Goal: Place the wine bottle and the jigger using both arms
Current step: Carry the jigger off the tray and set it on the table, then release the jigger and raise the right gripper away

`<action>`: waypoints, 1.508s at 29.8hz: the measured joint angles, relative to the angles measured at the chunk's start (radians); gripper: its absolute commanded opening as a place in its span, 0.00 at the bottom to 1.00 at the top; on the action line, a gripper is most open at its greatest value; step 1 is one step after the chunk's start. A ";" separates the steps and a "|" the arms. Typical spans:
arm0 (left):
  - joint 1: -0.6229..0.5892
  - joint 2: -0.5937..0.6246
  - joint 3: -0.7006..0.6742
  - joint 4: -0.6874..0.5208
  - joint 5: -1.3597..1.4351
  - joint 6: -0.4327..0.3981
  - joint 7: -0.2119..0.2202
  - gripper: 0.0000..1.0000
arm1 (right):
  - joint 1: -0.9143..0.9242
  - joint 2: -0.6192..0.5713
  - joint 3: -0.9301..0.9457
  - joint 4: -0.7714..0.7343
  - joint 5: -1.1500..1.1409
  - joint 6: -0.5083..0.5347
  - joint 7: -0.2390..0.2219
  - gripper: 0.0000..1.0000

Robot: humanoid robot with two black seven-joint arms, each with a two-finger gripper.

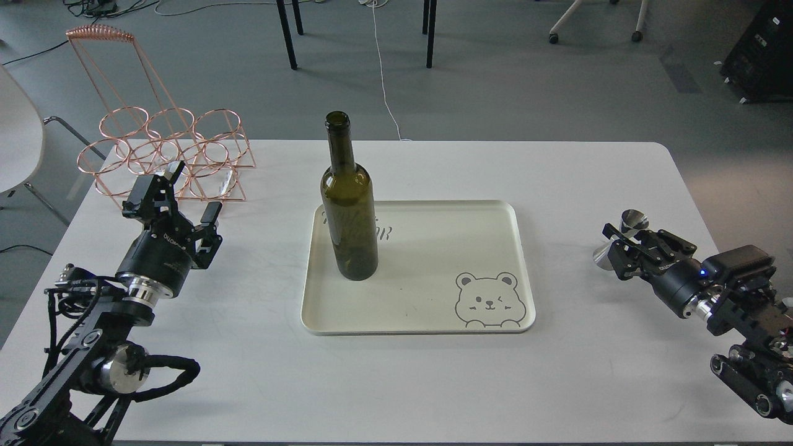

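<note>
The wine bottle (349, 210) is dark olive-green and stands upright on the left part of the cream tray (433, 272). My left gripper (195, 189) is open and empty, at the left of the table, well apart from the bottle and just in front of the wire rack. The jigger (624, 238), small and shiny steel, stands on the table near the right edge, outside the tray. My right gripper (613, 251) has its fingers closed around the jigger's waist, low at the table surface.
A copper wire bottle rack (167, 155) stands at the table's back left, close behind my left gripper. The tray has a bear drawing (490, 300) at its front right corner. Chair and table legs stand on the floor beyond the table.
</note>
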 measured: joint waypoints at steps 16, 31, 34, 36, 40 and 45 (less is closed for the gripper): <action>-0.002 -0.001 0.000 0.000 0.000 -0.004 0.000 0.98 | -0.201 -0.305 0.000 0.308 0.080 0.000 0.000 0.94; 0.002 0.110 0.015 -0.116 0.126 -0.010 -0.175 0.98 | -0.138 -0.440 0.006 0.929 1.048 0.085 0.000 0.97; 0.006 0.151 0.020 -0.176 0.252 -0.011 -0.177 0.98 | -0.047 -0.388 0.018 0.900 1.285 0.244 0.000 0.99; 0.007 0.181 0.032 -0.215 0.338 -0.011 -0.177 0.98 | -0.006 -0.344 0.021 0.864 1.420 0.327 0.000 0.99; 0.007 0.251 0.045 -0.277 0.583 -0.010 -0.178 0.98 | 0.025 -0.237 0.025 0.748 1.589 0.485 0.000 0.99; -0.021 0.353 0.045 -0.327 0.976 -0.010 -0.178 0.98 | 0.017 -0.127 0.025 0.621 1.621 0.577 0.000 0.99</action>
